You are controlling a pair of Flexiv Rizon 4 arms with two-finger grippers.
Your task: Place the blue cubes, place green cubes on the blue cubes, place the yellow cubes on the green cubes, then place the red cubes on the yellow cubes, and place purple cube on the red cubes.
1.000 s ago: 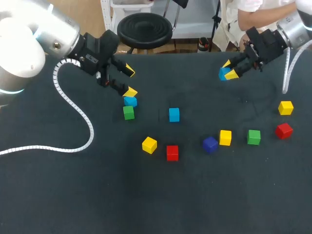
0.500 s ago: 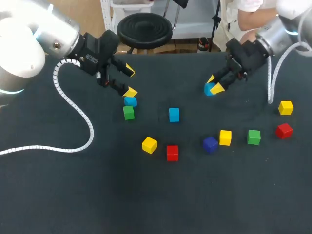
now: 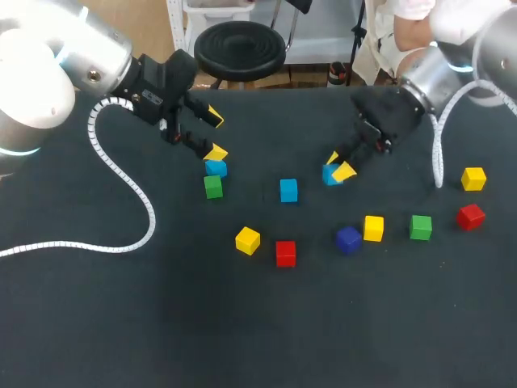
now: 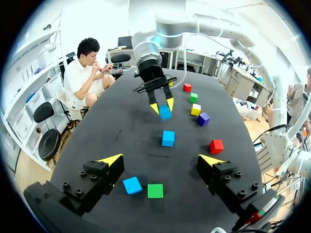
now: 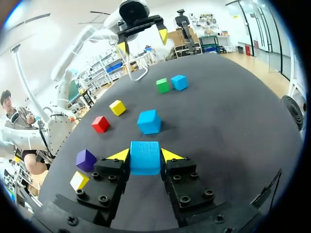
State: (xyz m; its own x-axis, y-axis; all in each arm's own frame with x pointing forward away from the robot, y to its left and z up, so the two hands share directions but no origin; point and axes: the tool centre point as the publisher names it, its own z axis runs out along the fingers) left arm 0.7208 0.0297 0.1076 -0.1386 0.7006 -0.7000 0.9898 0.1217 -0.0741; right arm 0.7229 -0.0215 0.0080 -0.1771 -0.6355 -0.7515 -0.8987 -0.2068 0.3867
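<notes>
While right pincer (image 3: 338,166) pinches a blue cube (image 5: 145,158) for placing on the bench (image 3: 161,323), left pincer (image 3: 215,133) hangs spread near a second blue cube (image 3: 216,168).

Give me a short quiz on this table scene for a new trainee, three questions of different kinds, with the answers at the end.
1. True or false: the right gripper is shut on a blue cube.
2. Multiple choice: which cube lies closest beside the purple cube? A red, B yellow, C green.
3. Short answer: is the left gripper open or shut?

Key:
1. True.
2. B, the yellow cube.
3. Open, holding nothing.
</notes>
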